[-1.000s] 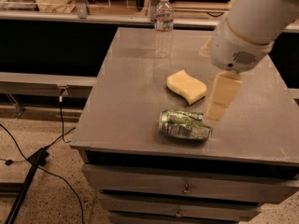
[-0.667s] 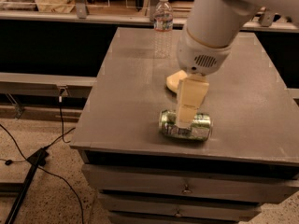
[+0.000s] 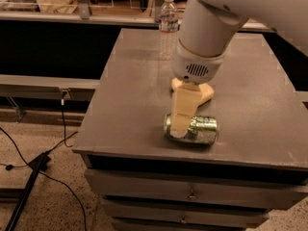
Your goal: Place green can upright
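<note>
The green can (image 3: 201, 128) lies on its side near the front edge of the grey table (image 3: 134, 114), its silver end facing left. My gripper (image 3: 181, 124) hangs from the white arm, its cream fingers (image 3: 185, 109) pointing down over the can's left end. The fingers cover that end of the can, and I cannot see whether they touch it.
A clear plastic water bottle (image 3: 168, 27) stands upright at the back of the table. A yellow sponge (image 3: 206, 93) lies behind the can, partly hidden by my arm. Drawers run below the table's front edge. Black cables and a stand leg lie on the floor at left.
My arm and gripper have swung left, from the can's right end across to its left end, and the sponge is now mostly hidden. The can has not moved.
</note>
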Motion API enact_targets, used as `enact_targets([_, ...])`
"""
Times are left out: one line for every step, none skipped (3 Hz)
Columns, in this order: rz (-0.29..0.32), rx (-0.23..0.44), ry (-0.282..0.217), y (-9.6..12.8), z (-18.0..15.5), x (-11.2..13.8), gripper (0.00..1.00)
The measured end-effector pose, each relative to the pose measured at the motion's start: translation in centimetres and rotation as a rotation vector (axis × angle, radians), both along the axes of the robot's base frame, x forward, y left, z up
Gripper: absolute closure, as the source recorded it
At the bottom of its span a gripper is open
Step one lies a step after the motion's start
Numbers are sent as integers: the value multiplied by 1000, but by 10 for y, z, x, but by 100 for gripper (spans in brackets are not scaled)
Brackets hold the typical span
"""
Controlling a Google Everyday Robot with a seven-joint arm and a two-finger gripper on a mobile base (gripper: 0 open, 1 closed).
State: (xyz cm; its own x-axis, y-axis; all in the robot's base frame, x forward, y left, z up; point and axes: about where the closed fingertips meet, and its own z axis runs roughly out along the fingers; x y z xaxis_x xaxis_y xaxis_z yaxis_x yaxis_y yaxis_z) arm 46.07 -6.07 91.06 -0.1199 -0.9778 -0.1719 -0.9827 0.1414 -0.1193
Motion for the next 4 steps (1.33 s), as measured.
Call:
enact_targets([-83,-18,35,11,-20,-10,0])
enact_targets([-127,-44,55,19,-39,-16,0])
enact_targets([-126,-32,72,20,-62,-21,3])
enact_targets([-84,-13,66,20,-73,-23,26])
